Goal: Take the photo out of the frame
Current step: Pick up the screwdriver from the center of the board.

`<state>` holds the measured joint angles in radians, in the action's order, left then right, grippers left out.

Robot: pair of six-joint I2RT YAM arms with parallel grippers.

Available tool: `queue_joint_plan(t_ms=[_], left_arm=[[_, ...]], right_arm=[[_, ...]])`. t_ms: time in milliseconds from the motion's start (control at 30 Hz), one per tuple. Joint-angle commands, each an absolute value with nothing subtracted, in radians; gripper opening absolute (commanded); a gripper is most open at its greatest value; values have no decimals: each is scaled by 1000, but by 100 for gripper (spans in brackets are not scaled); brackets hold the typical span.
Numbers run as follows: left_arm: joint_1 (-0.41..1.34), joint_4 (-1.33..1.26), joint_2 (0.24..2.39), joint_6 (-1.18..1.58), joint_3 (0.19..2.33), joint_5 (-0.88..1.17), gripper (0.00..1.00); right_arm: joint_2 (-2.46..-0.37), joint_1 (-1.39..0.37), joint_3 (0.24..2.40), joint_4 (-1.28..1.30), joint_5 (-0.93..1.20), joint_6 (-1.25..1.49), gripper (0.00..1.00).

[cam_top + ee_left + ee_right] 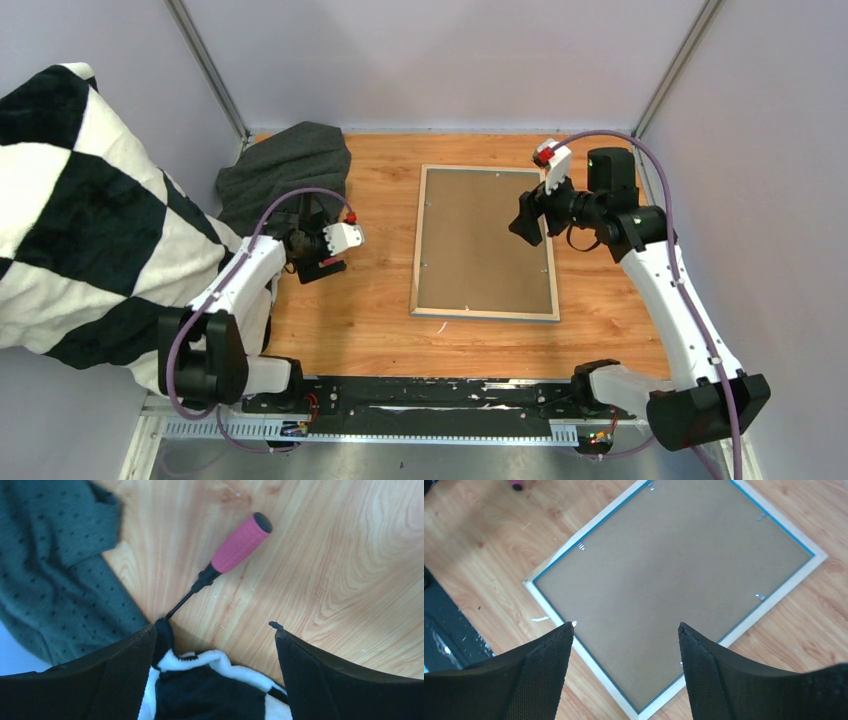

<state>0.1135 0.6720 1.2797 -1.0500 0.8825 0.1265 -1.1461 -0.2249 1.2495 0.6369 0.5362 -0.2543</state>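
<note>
Looks barely begun, with left gripper (214, 630) and right gripper (625, 625) spread empty, backing board (674, 565) seated in face-down frame (530, 583), photo unseen.

The frame (774, 598) lies face down, screwdriver (239, 544) and cloth (285, 170) to its left.

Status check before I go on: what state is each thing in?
frame: face down, lying flat
backing board: in the frame, not yet removed
photo: not visible
screwdriver: lying loose, not held
grey cloth: crumpled, far left
left hand: open, empty
right hand: open, empty, above the board
</note>
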Motion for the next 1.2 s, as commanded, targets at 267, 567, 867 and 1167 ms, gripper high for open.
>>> queue_joint_plan(t_ms=[267,567,867,1167], left_arm=[[120,691,1561,-1299,993,116,76],[144,689,1674,-1294,1052,117,66],[192,689,1709,-1322,1011,111,49],[279,692,1707,-1283,987,109,0]], right_arm=[[-1126,-235,1155,713,604,-339,77],[-1056,-235,1112,733,594,-363,77],[-969,-235,1104,753,603,-367,78],[-925,-235,1131,759,618,-384,78]])
